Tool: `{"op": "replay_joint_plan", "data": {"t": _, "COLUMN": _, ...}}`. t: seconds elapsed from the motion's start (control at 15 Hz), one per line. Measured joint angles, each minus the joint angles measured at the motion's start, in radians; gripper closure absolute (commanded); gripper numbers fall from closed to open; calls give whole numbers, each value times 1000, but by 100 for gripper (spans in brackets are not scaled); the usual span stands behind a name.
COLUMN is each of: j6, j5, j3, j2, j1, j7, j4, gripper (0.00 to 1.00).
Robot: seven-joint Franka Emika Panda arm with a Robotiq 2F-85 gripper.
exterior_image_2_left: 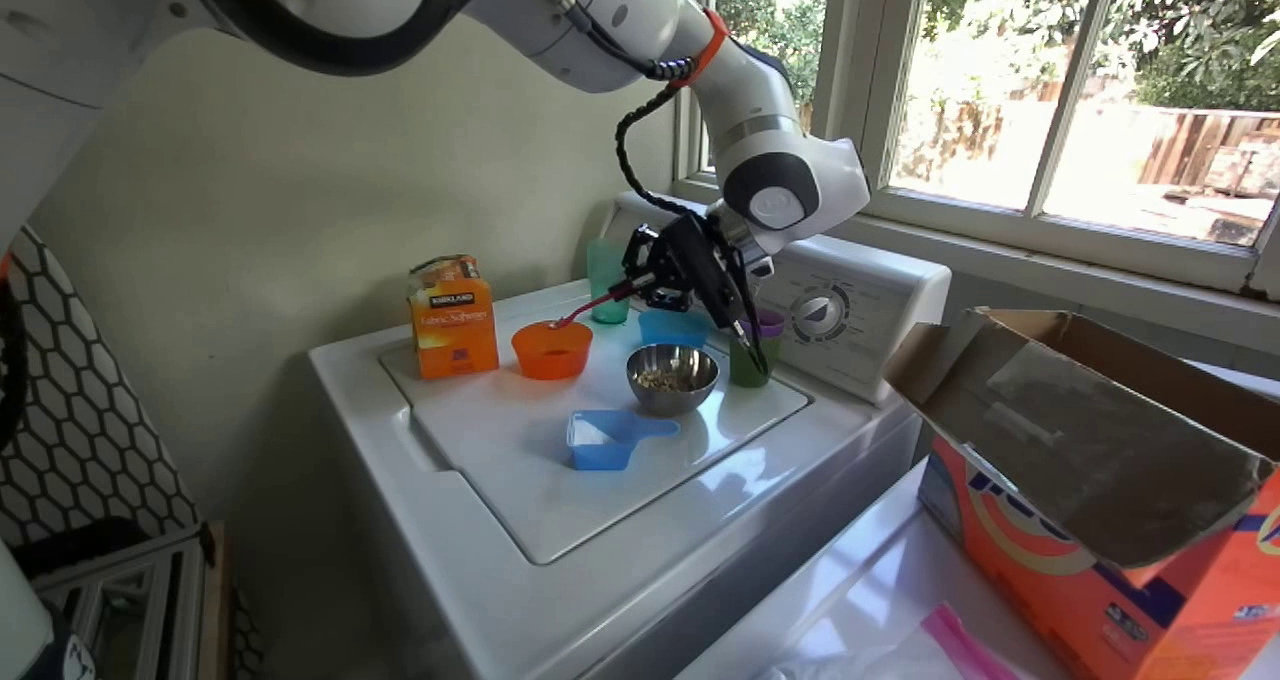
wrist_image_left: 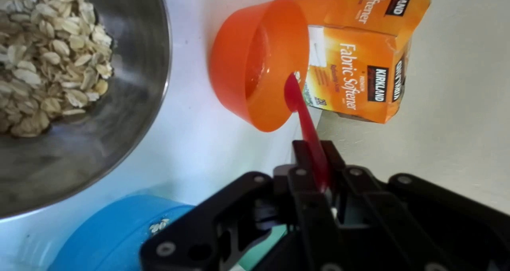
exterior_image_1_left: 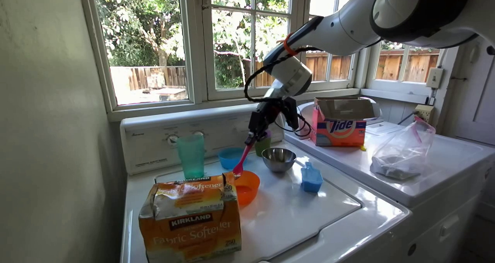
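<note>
My gripper [wrist_image_left: 315, 149] is shut on the handle of a pink-red spoon [wrist_image_left: 307, 123], which slants down from the fingertips. The spoon's head lies over the rim of an orange bowl [wrist_image_left: 231, 63], with a pale flake at its tip; whether it touches the bowl I cannot tell. Inside the orange bowl the bottom looks wet or shiny. A metal bowl [exterior_image_2_left: 668, 397] of oats stands beside it. Behind, close under the gripper, sits a blue bowl [exterior_image_1_left: 229, 161] with a few flakes visible in the wrist view. In both exterior views the spoon points down from the gripper toward the orange bowl.
A Kirkland box [exterior_image_1_left: 193, 232] stands right by the orange bowl. On the white washer lid are also a teal tumbler [exterior_image_1_left: 191, 156], a green cup [exterior_image_2_left: 752, 362] and a blue scoop [exterior_image_2_left: 605, 445]. A Tide box [exterior_image_1_left: 340, 133] and plastic bag [exterior_image_1_left: 402, 154] occupy the neighbouring machine.
</note>
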Motion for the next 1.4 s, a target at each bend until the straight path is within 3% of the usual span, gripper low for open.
{"op": "replay_joint_plan", "data": {"t": 0.33, "j6": 146, "j5": -68, "j3": 0, "j2": -53, "j1": 40, "j7": 27, "j4": -65, "gripper": 97}}
{"op": "replay_joint_plan", "data": {"t": 0.87, "j6": 350, "j5": -311, "j3": 29, "j2": -223, "j1": 115, "j7": 102, "j4": -219, "gripper": 97}}
{"op": "replay_joint_plan", "data": {"t": 1.4, "j6": 468, "j5": -297, "j3": 59, "j2": -394, "j1": 94, "j7": 74, "j4": -361, "gripper": 97}}
